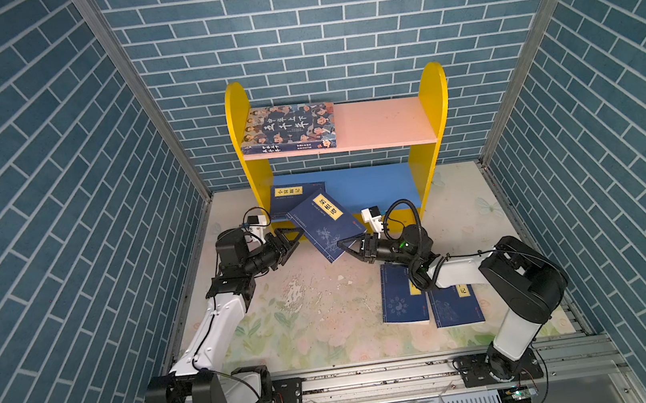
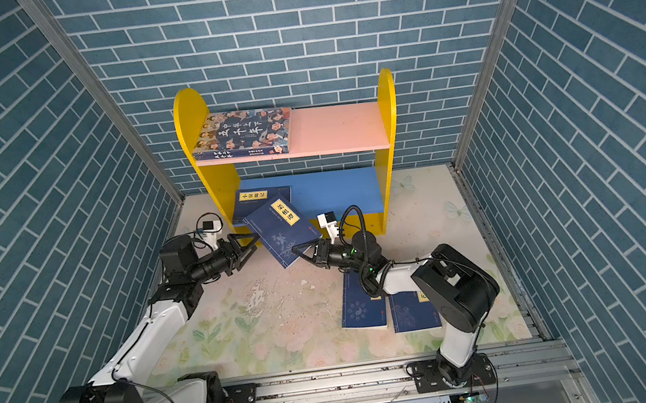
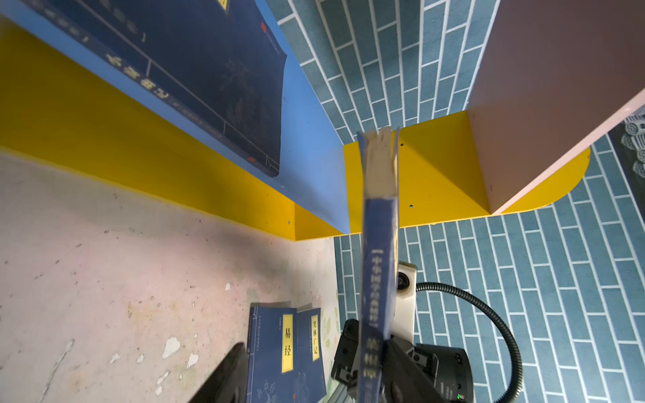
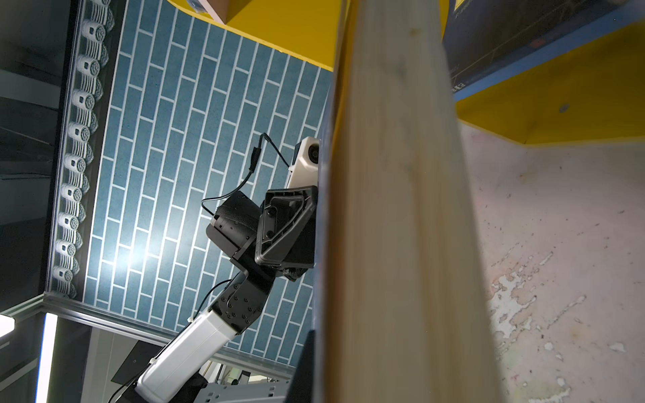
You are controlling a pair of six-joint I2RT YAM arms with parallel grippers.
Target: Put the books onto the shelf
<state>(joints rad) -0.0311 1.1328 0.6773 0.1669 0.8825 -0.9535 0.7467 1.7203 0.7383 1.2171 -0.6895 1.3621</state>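
A navy-blue book (image 1: 326, 223) (image 2: 280, 226) hangs tilted in front of the shelf (image 1: 433, 105). My right gripper (image 1: 343, 246) is shut on its lower edge, and its page edges (image 4: 394, 209) fill the right wrist view. My left gripper (image 1: 294, 239) (image 3: 314, 349) stands open at the book's left side, with the spine (image 3: 378, 244) close to one finger. Another navy book (image 1: 291, 198) lies flat on the blue lower board (image 1: 374, 188). The book with cartoon faces (image 1: 289, 127) lies on the pink upper board (image 1: 383, 124). Two navy books (image 1: 402, 297) (image 1: 456, 307) lie on the table under my right arm.
Blue brick-pattern walls (image 1: 61, 201) close in the back and both sides. A metal rail (image 1: 376, 376) carrying both arm bases runs along the front edge. The floral table mat has a worn patch (image 1: 294, 289) in the middle.
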